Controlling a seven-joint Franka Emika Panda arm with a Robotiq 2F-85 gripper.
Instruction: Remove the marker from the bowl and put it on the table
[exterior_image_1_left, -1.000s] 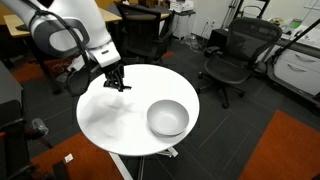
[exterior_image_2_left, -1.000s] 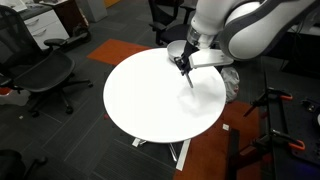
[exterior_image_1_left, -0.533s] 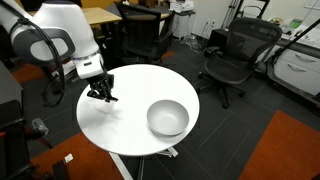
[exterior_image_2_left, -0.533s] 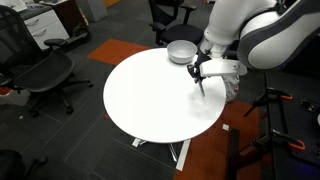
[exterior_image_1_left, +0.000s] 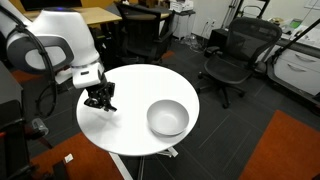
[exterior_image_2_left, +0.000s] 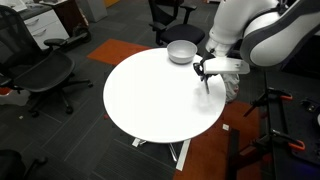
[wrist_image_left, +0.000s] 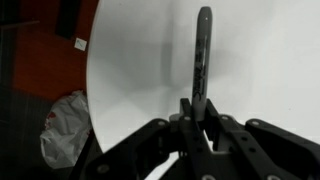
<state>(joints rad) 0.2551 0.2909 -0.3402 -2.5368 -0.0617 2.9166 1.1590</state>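
My gripper (exterior_image_1_left: 99, 99) is shut on the dark slim marker (wrist_image_left: 202, 55) and holds it just above the round white table (exterior_image_1_left: 135, 125), near the table's edge. In an exterior view the marker (exterior_image_2_left: 206, 82) sticks out sideways from the gripper (exterior_image_2_left: 203, 70). The wrist view shows the marker sticking out from between the closed fingers (wrist_image_left: 197, 108) over the white tabletop (wrist_image_left: 150, 60). The grey-white bowl (exterior_image_1_left: 167, 117) stands on the table well away from the gripper and looks empty; it also shows in an exterior view (exterior_image_2_left: 181, 51).
Black office chairs (exterior_image_1_left: 232, 55) stand around the table, one also in an exterior view (exterior_image_2_left: 45, 75). Wooden desks (exterior_image_1_left: 85, 16) are behind. A white plastic bag (wrist_image_left: 62, 125) lies on the floor beside the table. Orange carpet (exterior_image_1_left: 285, 150) lies to one side.
My gripper has carried the marker away from the bowl toward the table's edge and come lower over the tabletop. The bowl has not moved.
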